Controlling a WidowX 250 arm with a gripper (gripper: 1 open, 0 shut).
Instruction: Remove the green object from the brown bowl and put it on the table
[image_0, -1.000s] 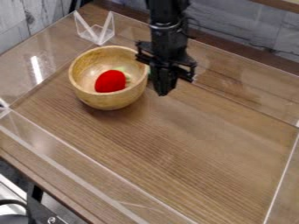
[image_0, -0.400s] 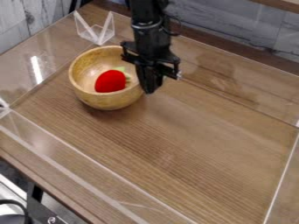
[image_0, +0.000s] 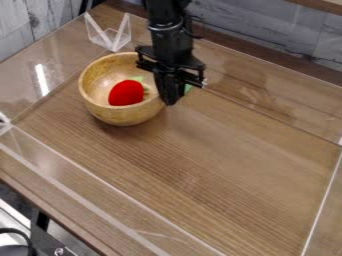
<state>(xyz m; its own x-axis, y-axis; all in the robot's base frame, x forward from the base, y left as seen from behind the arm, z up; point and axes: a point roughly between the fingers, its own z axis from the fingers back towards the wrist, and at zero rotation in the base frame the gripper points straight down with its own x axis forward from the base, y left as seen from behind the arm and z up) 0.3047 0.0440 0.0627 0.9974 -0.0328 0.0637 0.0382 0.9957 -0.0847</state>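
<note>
The brown bowl (image_0: 96, 100) stands at the back left of the table (image_0: 227, 170), with a red round object (image_0: 126, 93) inside it. My gripper (image_0: 174, 98) points straight down with its tips at the bowl's right rim, and the fingers look pressed together. A small speck of green (image_0: 193, 85) shows at the right side of the fingers. It is too small to tell whether this is the green object or whether it is held. A bit of green also shows in the bowl, just behind the red object.
Low clear plastic walls (image_0: 80, 205) run along the table's edges. A clear plastic piece (image_0: 107, 35) stands behind the bowl. Bare wood lies to the right and in front of the bowl.
The gripper has shifted left, from just beside the bowl to over its right rim. The bowl and the red object have stayed put.
</note>
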